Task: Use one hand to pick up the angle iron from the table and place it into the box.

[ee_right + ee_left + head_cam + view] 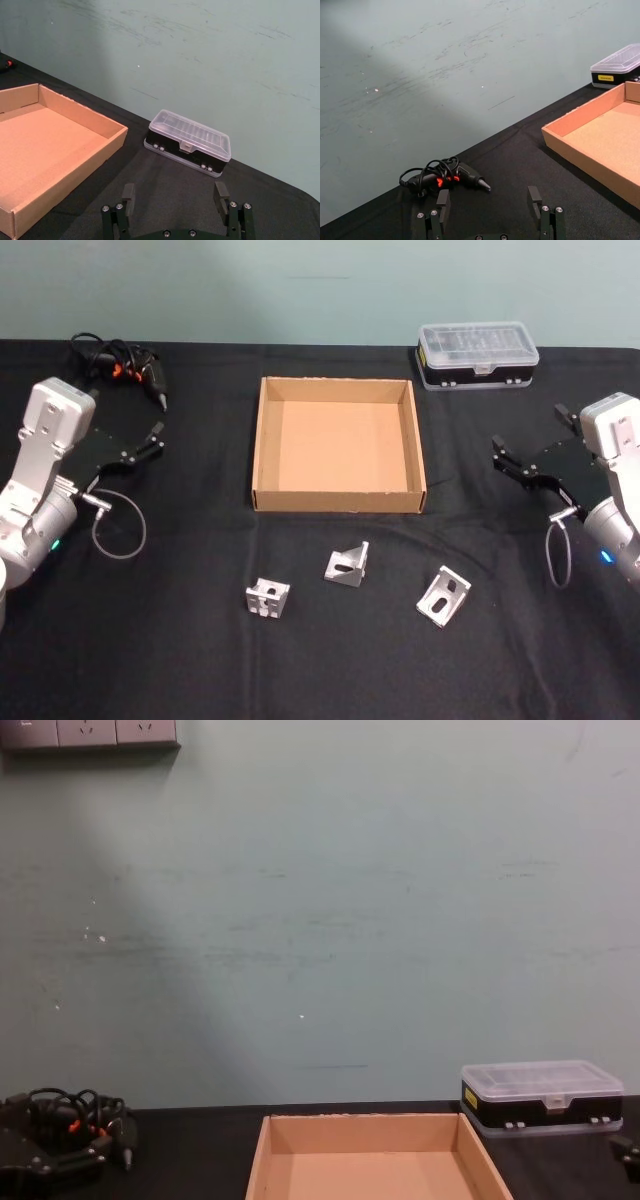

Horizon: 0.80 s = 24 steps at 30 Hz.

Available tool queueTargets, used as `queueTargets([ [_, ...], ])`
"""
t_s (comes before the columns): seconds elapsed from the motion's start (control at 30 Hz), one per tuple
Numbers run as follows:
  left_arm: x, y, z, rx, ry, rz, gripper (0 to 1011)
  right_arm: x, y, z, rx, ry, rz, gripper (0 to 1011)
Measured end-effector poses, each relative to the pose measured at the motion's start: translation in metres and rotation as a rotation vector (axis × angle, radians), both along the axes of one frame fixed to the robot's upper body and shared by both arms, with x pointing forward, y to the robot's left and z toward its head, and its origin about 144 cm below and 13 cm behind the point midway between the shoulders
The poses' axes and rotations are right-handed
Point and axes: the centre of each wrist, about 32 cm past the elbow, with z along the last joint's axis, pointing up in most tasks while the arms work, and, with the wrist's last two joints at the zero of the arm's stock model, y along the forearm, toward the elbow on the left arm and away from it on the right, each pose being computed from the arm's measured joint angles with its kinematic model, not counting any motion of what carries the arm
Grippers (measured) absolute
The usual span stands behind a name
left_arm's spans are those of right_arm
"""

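Shallow box point(268, 445) sat mid-table point(150, 640), its tan floor fully showing, three angle irons point(267, 597) point(346, 565) point(444, 596) lay between it and the table's near edge, lidded plastic case point(477, 355) stood at the far edge, contents unclear, left gripper point(488, 197) and right gripper point(175, 192) hung near the side edges, fingers apart.

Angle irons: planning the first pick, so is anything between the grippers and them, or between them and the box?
Nothing visible. Three angle irons lie apart on the table before the box; left gripper and right gripper are open at either side. Only its low wall to clear.
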Motion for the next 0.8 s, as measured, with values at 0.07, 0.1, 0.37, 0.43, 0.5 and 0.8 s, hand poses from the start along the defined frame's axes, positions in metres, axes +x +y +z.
queueTargets([
  [0.07, 0.0, 0.0, 0.0, 0.0, 0.0, 0.0, 1011, 0.0, 0.0, 0.0, 0.0, 0.0, 0.0, 1003],
  [0.1, 0.0, 0.0, 0.0, 0.0, 0.0, 0.0, 1011, 0.0, 0.0, 0.0, 0.0, 0.0, 0.0, 1003],
  [0.37, 0.0, 0.0, 0.0, 0.0, 0.0, 0.0, 1011, 0.0, 0.0, 0.0, 0.0, 0.0, 0.0, 1003],
  [0.43, 0.0, 0.0, 0.0, 0.0, 0.0, 0.0, 1011, 0.0, 0.0, 0.0, 0.0, 0.0, 0.0, 1003],
  [0.5, 0.0, 0.0, 0.0, 0.0, 0.0, 0.0, 1011, 0.0, 0.0, 0.0, 0.0, 0.0, 0.0, 1003],
  [0.8, 0.0, 0.0, 0.0, 0.0, 0.0, 0.0, 1011, 0.0, 0.0, 0.0, 0.0, 0.0, 0.0, 1003],
])
